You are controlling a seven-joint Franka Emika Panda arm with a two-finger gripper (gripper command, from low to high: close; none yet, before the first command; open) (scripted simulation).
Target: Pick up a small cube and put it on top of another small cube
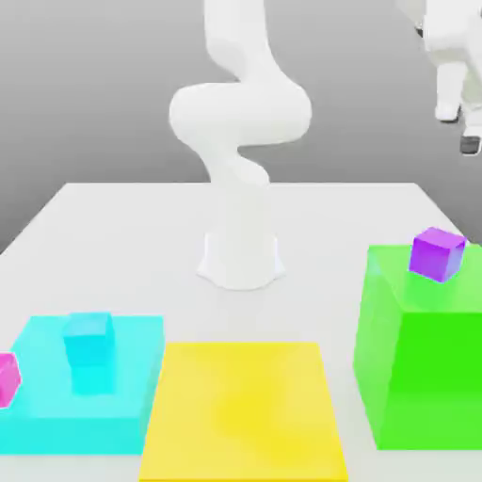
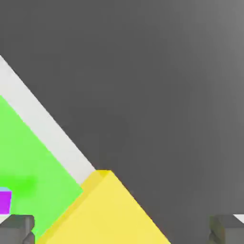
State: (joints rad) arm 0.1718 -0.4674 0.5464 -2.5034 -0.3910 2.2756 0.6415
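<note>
We see our gripper (image 1: 468, 127) high at the exterior view's upper right, well above the table, its two fingers spread as wide as they go and holding nothing — in the hand view the fingertips (image 2: 18, 228) sit far apart at the frame's edges with bare space between them. The relation our next move turns on is simple: the purple cube (image 1: 438, 253) lies well off to one side of the gripper, resting on the top face of the tall green block (image 1: 422, 348). The hand view agrees, catching a sliver of the same cube (image 2: 5, 201) on green, off to one side of the fingers rather than between them, so we judge a large sideways move is needed before a descent. The cube has no long axis to speak of; it sits slightly turned against the block's edges. Two other small cubes lie well apart on the low cyan platform (image 1: 38, 395) — a cyan cube (image 1: 89, 351) near its middle and a magenta cube (image 1: 8, 378) at its edge on the exterior view's left. The yellow slab (image 1: 243, 409) lies between the platform and the green block.
</note>
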